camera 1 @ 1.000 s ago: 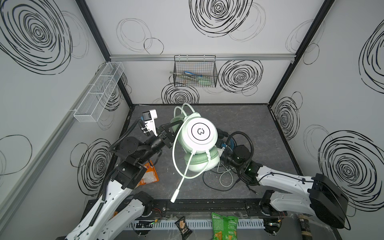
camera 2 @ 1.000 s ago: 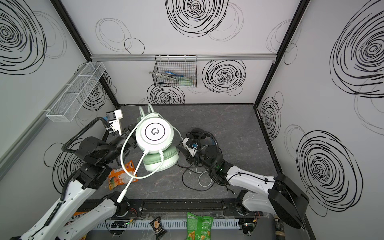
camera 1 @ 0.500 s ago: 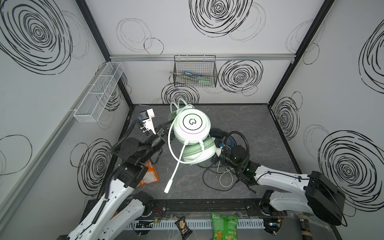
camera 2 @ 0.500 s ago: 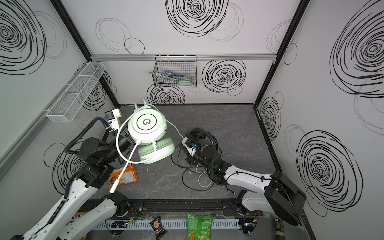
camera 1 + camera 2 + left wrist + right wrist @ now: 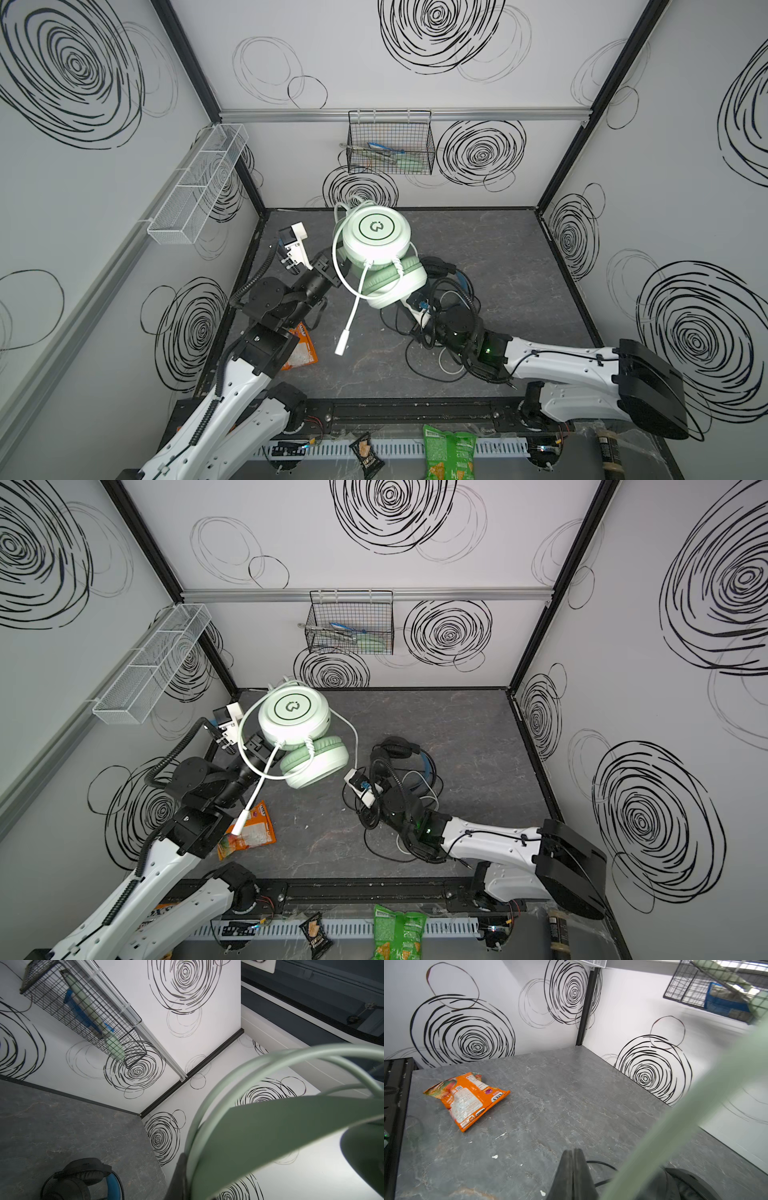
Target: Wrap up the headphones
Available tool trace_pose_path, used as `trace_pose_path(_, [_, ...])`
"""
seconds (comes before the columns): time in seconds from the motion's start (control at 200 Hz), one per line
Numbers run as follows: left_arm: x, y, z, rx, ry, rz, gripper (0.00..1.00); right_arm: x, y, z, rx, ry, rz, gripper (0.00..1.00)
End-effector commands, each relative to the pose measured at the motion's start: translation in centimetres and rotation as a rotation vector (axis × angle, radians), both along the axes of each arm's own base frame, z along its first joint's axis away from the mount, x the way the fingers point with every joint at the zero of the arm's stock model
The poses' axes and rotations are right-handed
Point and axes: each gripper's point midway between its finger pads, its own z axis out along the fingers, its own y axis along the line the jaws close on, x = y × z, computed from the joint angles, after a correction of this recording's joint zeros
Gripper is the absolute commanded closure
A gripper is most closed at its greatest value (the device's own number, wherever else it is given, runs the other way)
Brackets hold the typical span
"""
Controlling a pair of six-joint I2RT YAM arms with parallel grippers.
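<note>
The mint-green headphones [image 5: 376, 239] [image 5: 293, 719] hang above the table at the back left. Their white cable loops round the ear cups and the mic boom [image 5: 351, 320] dangles down. My left gripper [image 5: 328, 266] [image 5: 187, 1159] is shut on their green headband [image 5: 270, 1126]. The black headphones [image 5: 440, 266] [image 5: 395, 746] [image 5: 79, 1176] lie on the table with tangled cable. My right gripper [image 5: 573, 1152] is low beside them, fingers pressed together with nothing showing between them. A black cable runs just behind its tips. In both top views the right fingertips are hidden.
An orange snack bag [image 5: 299, 345] [image 5: 467, 1097] lies at the front left. Loose black and white cables [image 5: 436, 357] sprawl under the right arm's wrist [image 5: 399, 808]. A black wire basket [image 5: 390, 145] hangs on the back wall, a white mesh shelf [image 5: 199, 187] on the left wall.
The left arm has carried the green headphones toward the back left, and the mic boom has swung with them. The right arm has edged a little toward the middle.
</note>
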Motion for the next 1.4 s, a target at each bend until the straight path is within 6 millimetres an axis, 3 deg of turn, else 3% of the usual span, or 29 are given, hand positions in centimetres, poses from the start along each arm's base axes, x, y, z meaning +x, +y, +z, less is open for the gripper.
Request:
trace_pose_path(0.0, [0.7, 2.4, 1.3, -0.053, -0.020, 0.130, 1.00, -0.4, 0.0, -1.1, -0.096, -0.010, -0.079, 1.00])
trace_pose_path(0.17, [2.9, 4.6, -1.6, 0.028, 0.064, 0.305, 1.00, -2.9, 0.9, -2.7, -0.189, 0.006, -0.077, 1.00])
trace_pose_path(0.335, [4.8, 5.3, -3.3, 0.080, 0.108, 0.395, 1.00, -4.7, 2.0, -3.8, -0.268, -0.002, -0.067, 1.00])
trace_pose_path(0.635, [6.1, 8.0, -5.3, 0.289, 0.126, 0.630, 1.00, -7.2, 4.1, -3.8, -0.396, -0.070, -0.110, 1.00])
trace_pose_path(0.785, [5.7, 9.5, -4.8, 0.427, 0.092, 0.748, 1.00, -8.4, 4.5, -2.8, -0.387, -0.050, -0.078, 1.00])
trace_pose_path(1.016, [4.8, 10.4, -4.3, 0.598, 0.044, 0.863, 1.00, -9.4, 4.7, 0.2, -0.352, -0.021, -0.016, 1.00])
trace_pose_path(1.396, [3.3, 9.1, -4.1, 0.887, -0.033, 0.975, 1.00, -9.5, 4.6, 5.1, -0.339, 0.002, 0.030, 1.00])
